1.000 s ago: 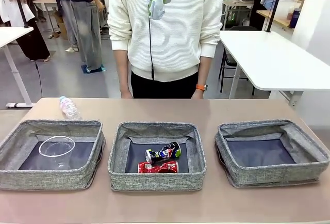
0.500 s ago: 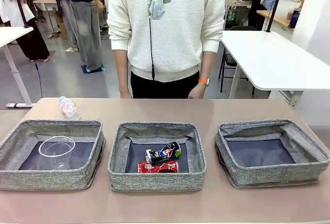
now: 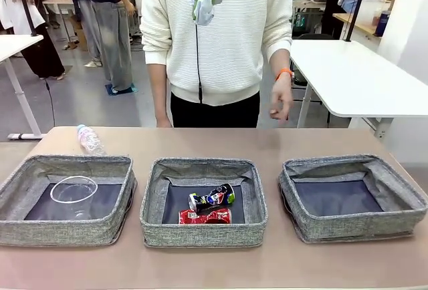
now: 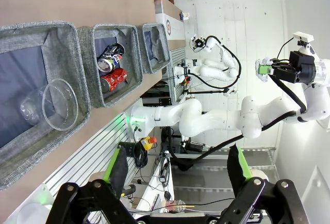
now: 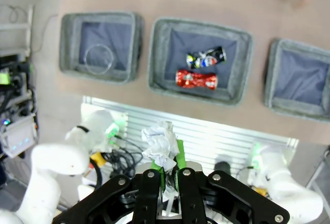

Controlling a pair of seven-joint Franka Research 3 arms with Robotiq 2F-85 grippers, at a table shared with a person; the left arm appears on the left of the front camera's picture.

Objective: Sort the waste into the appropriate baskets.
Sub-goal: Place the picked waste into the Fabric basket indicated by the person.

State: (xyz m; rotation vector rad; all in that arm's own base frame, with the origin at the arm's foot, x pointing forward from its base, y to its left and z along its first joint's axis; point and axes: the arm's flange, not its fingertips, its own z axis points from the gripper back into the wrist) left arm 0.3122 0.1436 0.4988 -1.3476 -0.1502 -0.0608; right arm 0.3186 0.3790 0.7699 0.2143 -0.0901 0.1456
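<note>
High over the table, my right gripper (image 3: pixel 203 1) is shut on a crumpled white paper ball (image 3: pixel 202 11), which sits between its green pads (image 5: pixel 178 154) in the right wrist view. Three grey woven baskets stand in a row. The left basket (image 3: pixel 67 233) holds a clear plastic cup (image 3: pixel 73 190). In the middle basket (image 3: pixel 200 235) lie a dark printed can (image 3: pixel 212 198) and a crushed red can (image 3: pixel 204 216). The right basket (image 3: pixel 348 228) has nothing in it. A clear bottle (image 3: pixel 89 139) lies on the table behind the left basket. My left gripper (image 4: pixel 178 166) is open, off to the side of the table.
A person in a white sweater stands at the far edge, one hand (image 3: pixel 279 99) raised above the table near the right basket. A white table (image 3: pixel 354 76) stands behind on the right. Bare tabletop (image 3: pixel 200 263) runs along the near side of the baskets.
The person's hand with the orange wristband has lifted from the far table edge and moved right. Both grippers and the waste have stayed put.
</note>
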